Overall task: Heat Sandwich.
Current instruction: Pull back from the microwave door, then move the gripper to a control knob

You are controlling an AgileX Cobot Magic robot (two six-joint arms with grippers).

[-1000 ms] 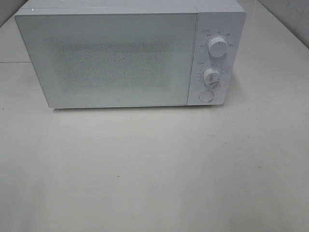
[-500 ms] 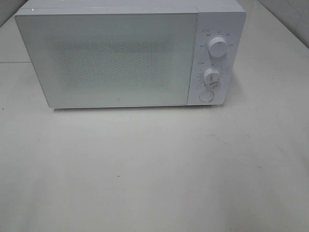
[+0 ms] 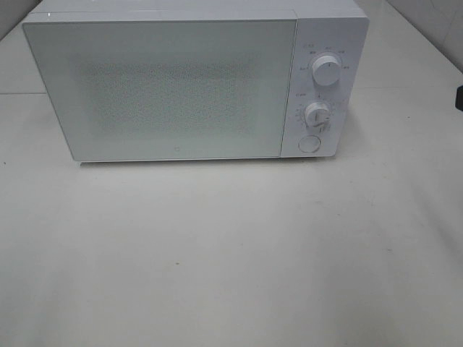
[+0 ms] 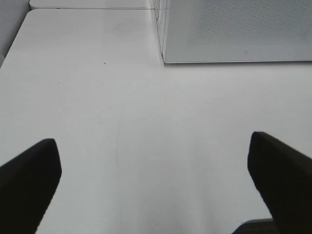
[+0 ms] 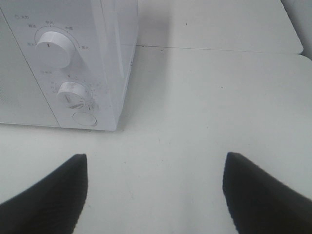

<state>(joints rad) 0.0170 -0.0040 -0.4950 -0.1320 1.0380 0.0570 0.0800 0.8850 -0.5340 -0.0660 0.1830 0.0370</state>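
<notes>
**Item 1, microwave (image 3: pixel 181 87).** It is standing at the back of the white surface (image 3: pixel 231 253) with its front turned toward the arms, so that both can reach it. Its door (image 3: pixel 166 90) is sitting flush and closed. The control strip is lying on the right-hand side, carrying an upper knob (image 3: pixel 327 70), a lower knob (image 3: pixel 317 114) and a round button (image 3: pixel 309 144).

**Item 2, sandwich.** It is not showing in any view. The bare surface in front of the oven is carrying nothing, and the speckled door is hiding whatever may be inside, so its whereabouts cannot be told.

**Item 3, left pincer (image 4: pixel 150 139).** It is hovering over bare surface, looking toward the oven's left front corner. It is spread wide, gripping nothing and touching nothing.

**Item 4, right pincer (image 5: pixel 155 156).** It is hovering near the oven's right front corner, facing the knobs and button. It is likewise gaping, empty and clear of the panel. Judging by this aim, it is probably the one placed to work the button or dials.

**Item 5, stage.** With the door closed and both pincers empty, the right arm is apparently moving in; whether heating is beginning or ending cannot be told.
</notes>
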